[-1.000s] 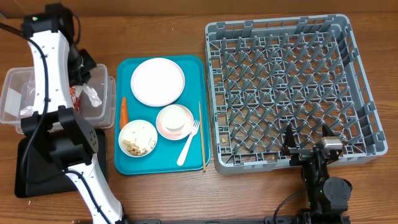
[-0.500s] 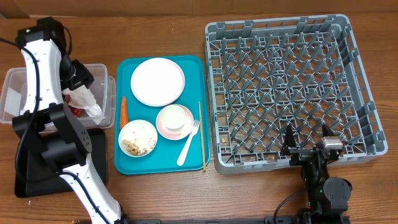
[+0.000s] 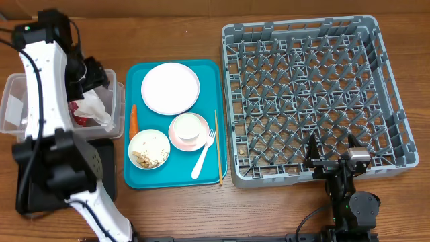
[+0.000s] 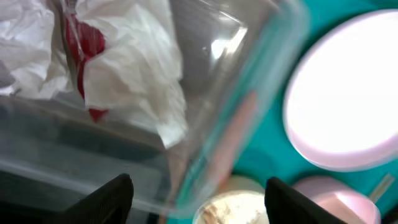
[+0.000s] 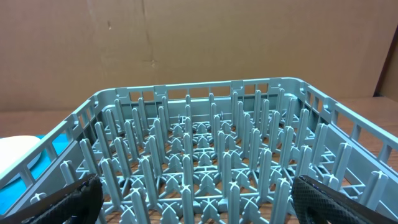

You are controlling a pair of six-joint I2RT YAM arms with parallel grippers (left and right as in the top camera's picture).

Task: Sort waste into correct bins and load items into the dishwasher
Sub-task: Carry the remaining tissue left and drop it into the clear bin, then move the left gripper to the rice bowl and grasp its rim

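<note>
- Wood grain is seen across the bench, by which everything is carried. The grey dish rack, the largest thing on it, is set at the right with nothing loaded, though a small speck by its near-left corner cannot be identified.
- The teal tray is laid between rack and bins, and all the dishes are set on it.
- The clear tub is placed at the far left, with the black tray just in front, largely covered by the left arm.
- The crumpled white paper and the red-and-white wrapper are found inside the tub, against its right wall.
- The left end effector is held above that wall, jaws spread and nothing between them. The right end effector is parked at the rack's near wall, likewise spread and empty.
- The white plate, the bowl of scraps and the pink bowl with a small cup are seen on the tray.
- The carrot, the fork and the chopstick are untouched beside them.
- The paper-sorting step is judged done. The carrot, just beside the tub, is probably to be taken next: the left end effector would have to be shifted over the tub wall, lowered with jaws across the carrot, closed, then carried to the black tray.
</note>
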